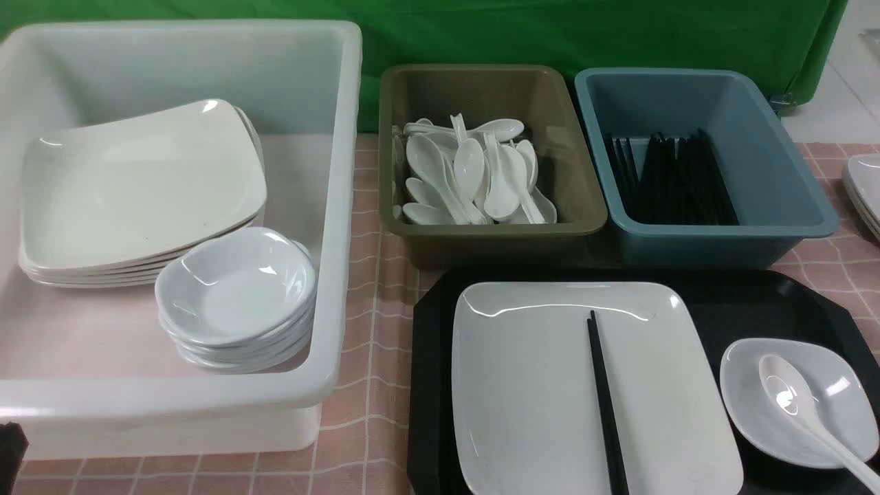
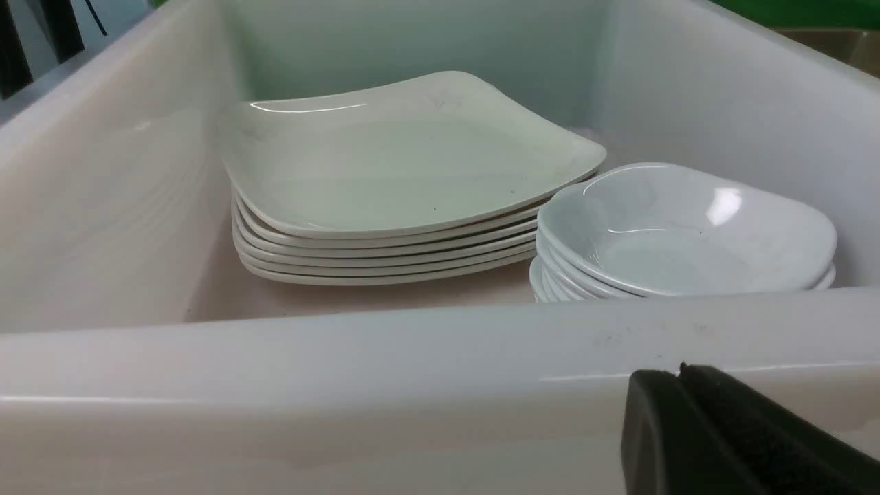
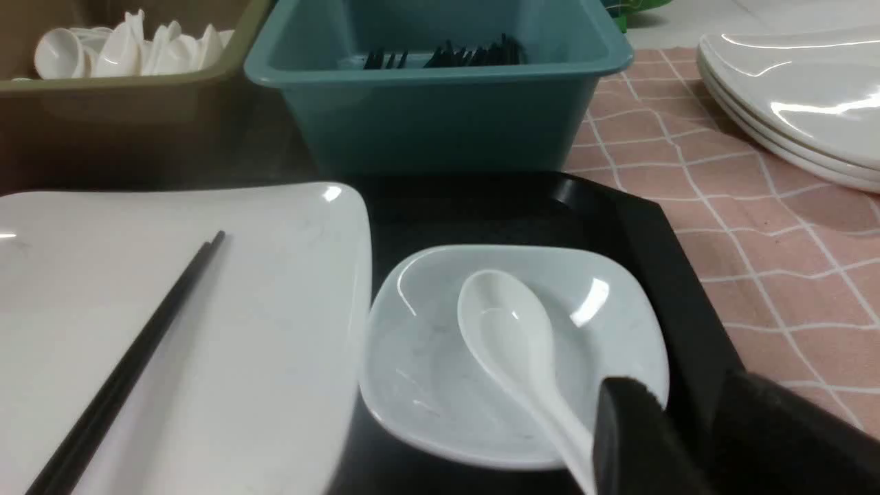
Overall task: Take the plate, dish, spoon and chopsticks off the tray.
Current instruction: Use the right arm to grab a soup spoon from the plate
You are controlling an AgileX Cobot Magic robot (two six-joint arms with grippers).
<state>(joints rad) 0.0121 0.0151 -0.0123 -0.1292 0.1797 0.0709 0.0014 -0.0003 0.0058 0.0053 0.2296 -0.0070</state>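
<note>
The black tray (image 1: 430, 357) lies at the front right. On it rests the large white square plate (image 1: 536, 385), with the black chopsticks (image 1: 605, 405) lying along its middle. Right of the plate sits the small white dish (image 1: 832, 385), with the white spoon (image 1: 790, 399) inside and its handle sticking out over the near rim. In the right wrist view my right gripper (image 3: 680, 385) hangs open at the dish's (image 3: 426, 371) near rim, just beside the spoon (image 3: 509, 330) handle, holding nothing. My left gripper (image 2: 677, 375) is shut and empty, outside the near wall of a white tub.
The white tub (image 1: 206, 69) on the left holds a stack of square plates (image 1: 137, 185) and a stack of small dishes (image 1: 234, 289). Behind the tray stand an olive bin (image 1: 481, 89) of spoons and a blue bin (image 1: 687, 103) of chopsticks. More plates (image 1: 866, 185) lie far right.
</note>
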